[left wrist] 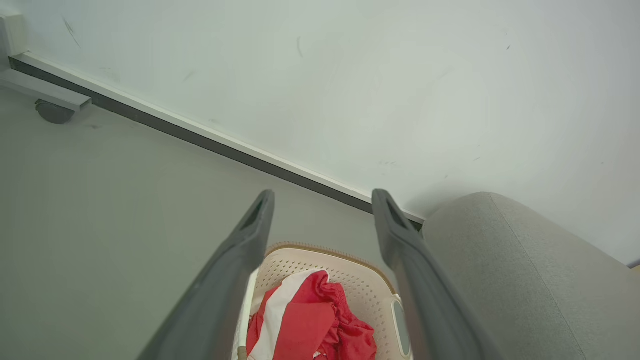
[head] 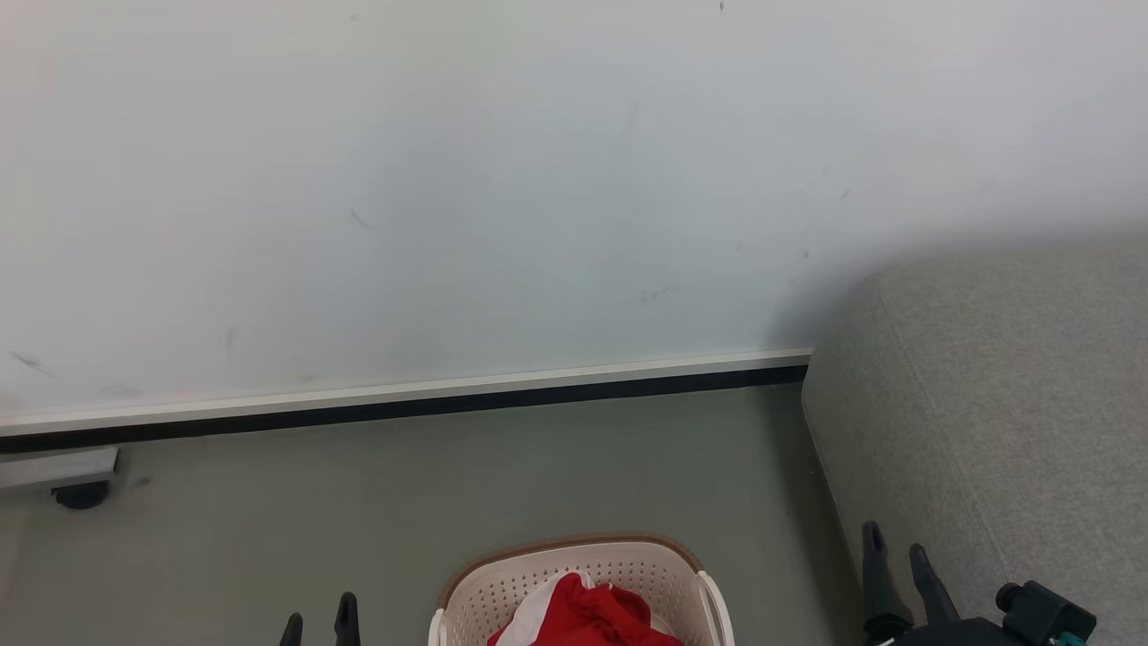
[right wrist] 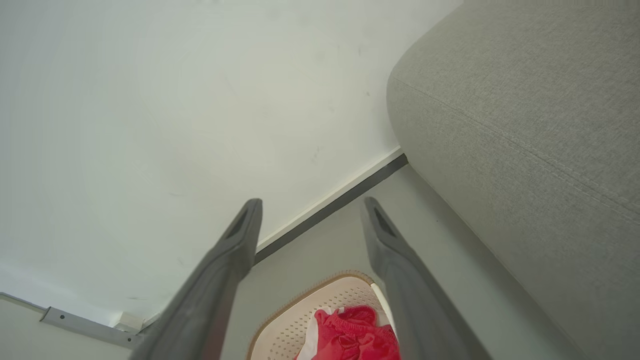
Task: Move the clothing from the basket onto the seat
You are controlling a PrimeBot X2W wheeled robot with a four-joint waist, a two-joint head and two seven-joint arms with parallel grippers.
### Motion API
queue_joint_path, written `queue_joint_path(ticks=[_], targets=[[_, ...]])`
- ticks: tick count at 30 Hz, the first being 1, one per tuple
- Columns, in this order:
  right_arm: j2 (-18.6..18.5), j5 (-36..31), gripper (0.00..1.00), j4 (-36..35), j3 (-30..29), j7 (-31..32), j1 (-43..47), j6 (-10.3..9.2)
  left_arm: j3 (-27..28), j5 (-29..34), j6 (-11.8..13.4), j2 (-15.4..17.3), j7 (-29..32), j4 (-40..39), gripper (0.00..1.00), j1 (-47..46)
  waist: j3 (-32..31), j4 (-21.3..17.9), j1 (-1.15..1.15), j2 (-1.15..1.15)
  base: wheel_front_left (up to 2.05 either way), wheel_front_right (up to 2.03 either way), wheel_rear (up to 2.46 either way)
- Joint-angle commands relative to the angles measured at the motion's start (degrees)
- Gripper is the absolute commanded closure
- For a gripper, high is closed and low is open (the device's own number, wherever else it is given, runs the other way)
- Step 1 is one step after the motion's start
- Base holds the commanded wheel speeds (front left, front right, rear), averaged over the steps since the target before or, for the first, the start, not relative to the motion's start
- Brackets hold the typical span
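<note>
The cream basket (head: pixel 484 597) with a brown rim stands on the floor at the bottom middle of the head view, and the red and white clothing (head: pixel 587 619) lies bunched inside it. The grey seat (head: pixel 1004 422) rises to the right of the basket. My left gripper (head: pixel 318 621) is open at the basket's left, nothing between its fingers. My right gripper (head: pixel 897 552) is open in front of the seat's side. In the left wrist view the basket (left wrist: pixel 350 280), clothing (left wrist: pixel 305 325) and seat (left wrist: pixel 525 280) lie beyond the open gripper (left wrist: pixel 322 200). The right wrist view shows the gripper (right wrist: pixel 310 207) open above the basket (right wrist: pixel 295 320) and clothing (right wrist: pixel 352 335), seat (right wrist: pixel 525 125) to the right.
A white wall (head: pixel 538 179) with a dark baseboard (head: pixel 404 404) runs behind the basket. A metal frame on a black caster (head: pixel 79 493) stands at the far left against the wall. Grey-green floor (head: pixel 359 502) lies between the wall and basket.
</note>
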Motion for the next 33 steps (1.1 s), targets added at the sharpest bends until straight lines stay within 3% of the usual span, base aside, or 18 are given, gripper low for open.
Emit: queue_joint_path(ticks=[1,13,33], targets=[[-0.29,-1.47,0.0,-0.64,0.33,-0.31,0.44,0.03,-0.07,1.62,0.25,0.34,-0.51,-0.65,0.0,0.26,-0.05,0.02,0.0,0.0,0.0,0.0,0.0],[-0.3,-9.47,0.0,-2.19,1.0,0.55,1.41,0.03,-2.37,10.78,1.48,1.39,-2.13,1.27,0.0,-0.65,-0.57,0.02,0.0,0.0,0.0,0.0,0.0],[-0.33,-17.46,0.0,-2.74,3.26,-0.13,3.12,0.04,-2.53,17.41,1.1,1.9,-4.45,3.52,0.0,-2.76,-1.68,-0.16,0.0,0.0,0.0,0.0,0.0]])
